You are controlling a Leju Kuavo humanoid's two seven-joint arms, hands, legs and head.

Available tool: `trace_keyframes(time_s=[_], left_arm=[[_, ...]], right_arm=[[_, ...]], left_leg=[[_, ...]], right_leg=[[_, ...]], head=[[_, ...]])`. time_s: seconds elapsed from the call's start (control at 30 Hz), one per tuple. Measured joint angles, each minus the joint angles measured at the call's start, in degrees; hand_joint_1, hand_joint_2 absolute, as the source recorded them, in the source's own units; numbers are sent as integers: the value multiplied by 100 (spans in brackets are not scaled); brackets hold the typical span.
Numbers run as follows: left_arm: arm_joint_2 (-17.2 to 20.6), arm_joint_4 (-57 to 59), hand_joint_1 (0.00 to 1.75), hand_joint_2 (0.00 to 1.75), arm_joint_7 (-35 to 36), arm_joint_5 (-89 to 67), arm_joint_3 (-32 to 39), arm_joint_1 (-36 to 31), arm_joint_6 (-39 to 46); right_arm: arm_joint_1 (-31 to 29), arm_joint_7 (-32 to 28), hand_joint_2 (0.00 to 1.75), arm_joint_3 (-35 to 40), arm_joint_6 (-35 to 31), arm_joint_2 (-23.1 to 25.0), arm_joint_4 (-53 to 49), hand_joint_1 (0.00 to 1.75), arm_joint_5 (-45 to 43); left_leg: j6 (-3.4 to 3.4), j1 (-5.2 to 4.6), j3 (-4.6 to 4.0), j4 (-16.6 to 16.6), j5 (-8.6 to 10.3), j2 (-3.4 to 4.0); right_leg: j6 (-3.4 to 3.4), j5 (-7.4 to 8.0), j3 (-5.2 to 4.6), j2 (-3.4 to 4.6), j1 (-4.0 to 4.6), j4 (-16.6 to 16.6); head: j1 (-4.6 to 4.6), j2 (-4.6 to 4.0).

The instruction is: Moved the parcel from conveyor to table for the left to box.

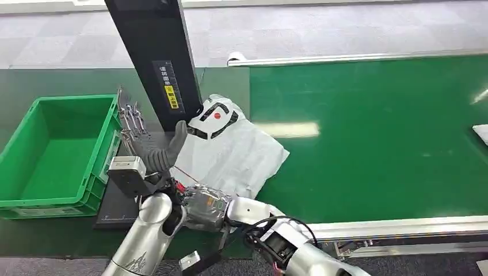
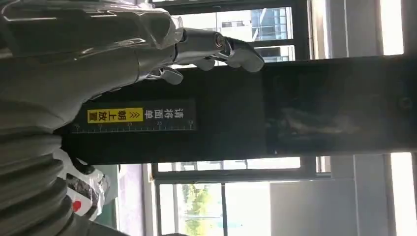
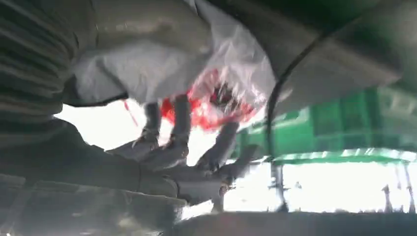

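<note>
The parcel (image 1: 233, 150), a white plastic bag with a black and red print, lies at the left end of the green conveyor belt (image 1: 374, 144), against a black post (image 1: 155, 57). My right arm reaches across from the lower right, and my right hand (image 1: 194, 202) is at the parcel's near edge, partly hidden behind my left arm. In the right wrist view my right hand (image 3: 182, 147) touches crumpled white plastic of the parcel (image 3: 147, 73). My left hand (image 1: 147, 144) is raised beside the post, fingers spread and holding nothing. A corner of the parcel (image 2: 83, 191) appears in the left wrist view beside my left hand (image 2: 206, 49).
A green crate (image 1: 34, 198) stands at the left, nothing inside it. A black base plate (image 1: 115, 210) lies under the post, between crate and parcel. The post carries a yellow label (image 2: 115, 115). A white object (image 1: 482, 132) lies at the belt's far right edge.
</note>
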Motion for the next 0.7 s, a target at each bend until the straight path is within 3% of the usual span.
trace_keyframes(time_s=[0.2,0.7], left_arm=[[20,0,0,175,0,-11,30,79,-15],[39,-20,0,175,0,-26,70,186,-9]], right_arm=[[244,50,175,-498,-554,-245,-590,0,-50],[554,-162,175,-1080,-945,-501,-1290,0,-239]], left_leg=[[0,0,-1,1,0,-1],[0,0,-1,0,-1,0]], right_leg=[[0,0,-1,0,0,0],[0,0,-1,0,0,0]], head=[[-2,0],[-2,0]])
